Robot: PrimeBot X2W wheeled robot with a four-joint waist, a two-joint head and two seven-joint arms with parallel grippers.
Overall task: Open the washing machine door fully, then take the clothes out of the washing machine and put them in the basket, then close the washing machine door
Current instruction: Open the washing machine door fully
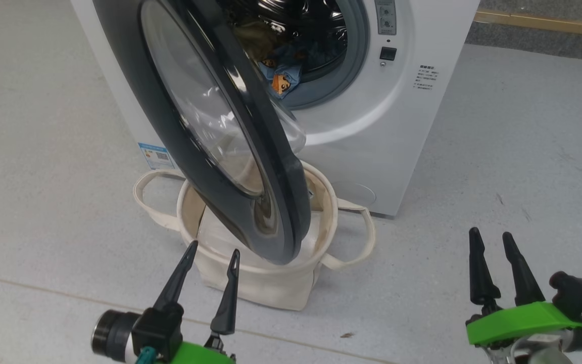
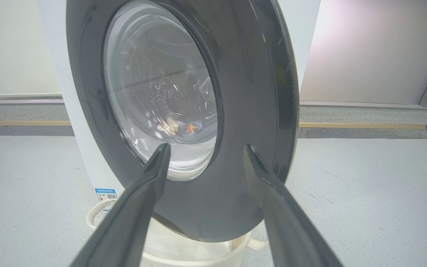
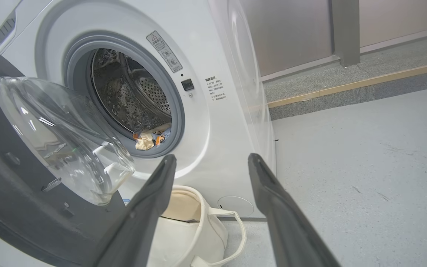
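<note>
The left end effector, fingers spread and empty, is at the lower left, near the bottom rim of the half-open washing machine door, which hangs over the basket. The right end effector, also spread, is well apart at the lower right. The clothes lie in the drum, upper middle.

Brand "Hisense" atop the washing machine (other printed labels too small to read)
</note>
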